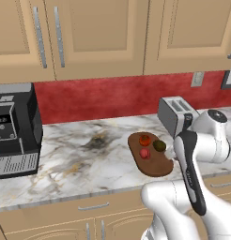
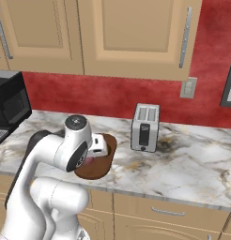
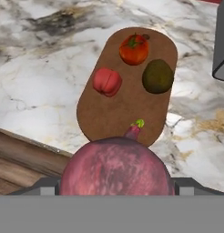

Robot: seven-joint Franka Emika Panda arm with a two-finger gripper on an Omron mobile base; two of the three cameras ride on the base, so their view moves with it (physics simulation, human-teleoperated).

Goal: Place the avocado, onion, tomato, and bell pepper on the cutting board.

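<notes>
closest to your hand camera is the onion, gripped between the gripper tips and hanging above the near end of the cutting board. the board's long axis runs away from you toward the counter's back edge. left to right on it: the bell pepper by the left rim, the tomato at the far end, the avocado by the right rim. you have bare wood straight ahead and below, so the drop wants only a short move forward, short of all three.
</notes>
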